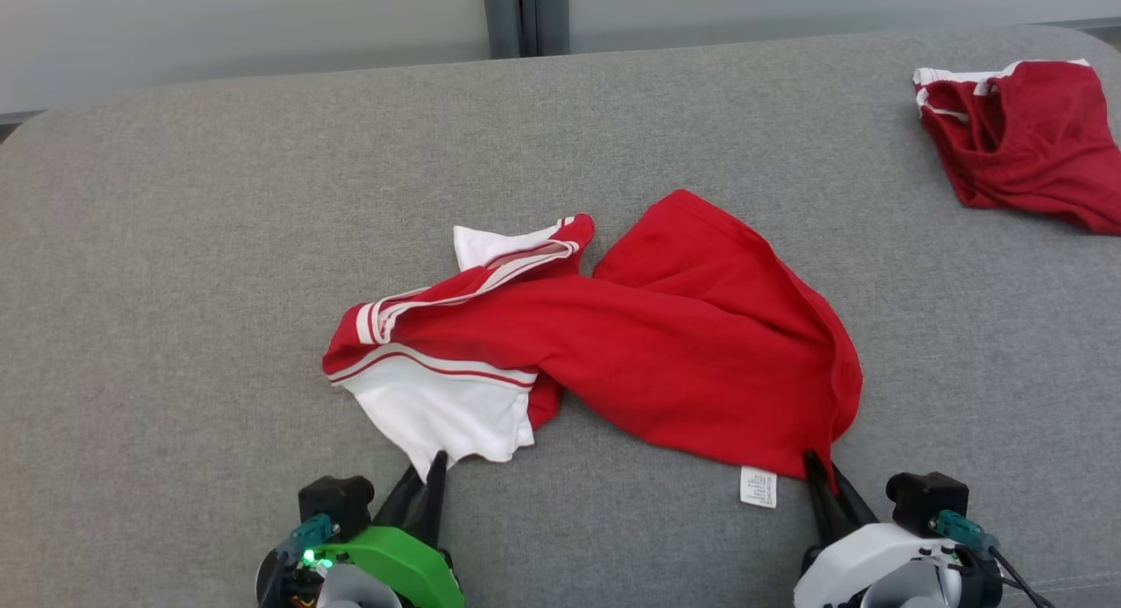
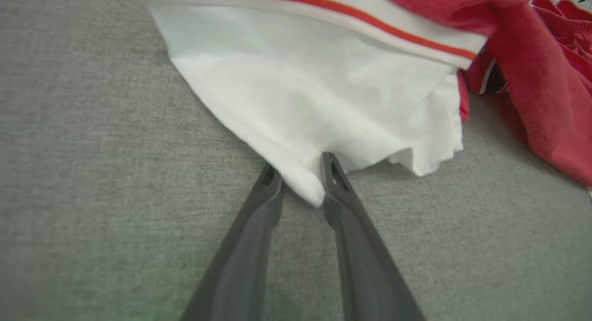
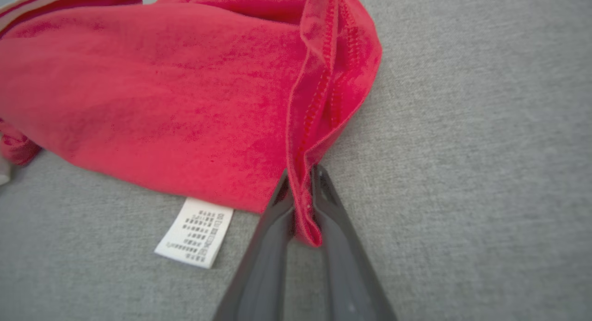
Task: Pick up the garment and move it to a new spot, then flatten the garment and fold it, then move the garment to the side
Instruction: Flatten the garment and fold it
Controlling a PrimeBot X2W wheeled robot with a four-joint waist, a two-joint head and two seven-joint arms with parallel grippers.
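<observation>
**Two Corners Pinched, Ready to Lift**

The red and white garment lay crumpled in the middle of the grey cushion. The left gripper pinched its soft white corner. The right gripper squeezed the red stitched hem. Lifting both together, slowly, seemed best, or the thin floppy cloth might slip.

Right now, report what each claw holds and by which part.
Left claw pinches the garment by its white corner; right claw pinches its red hem corner.
</observation>
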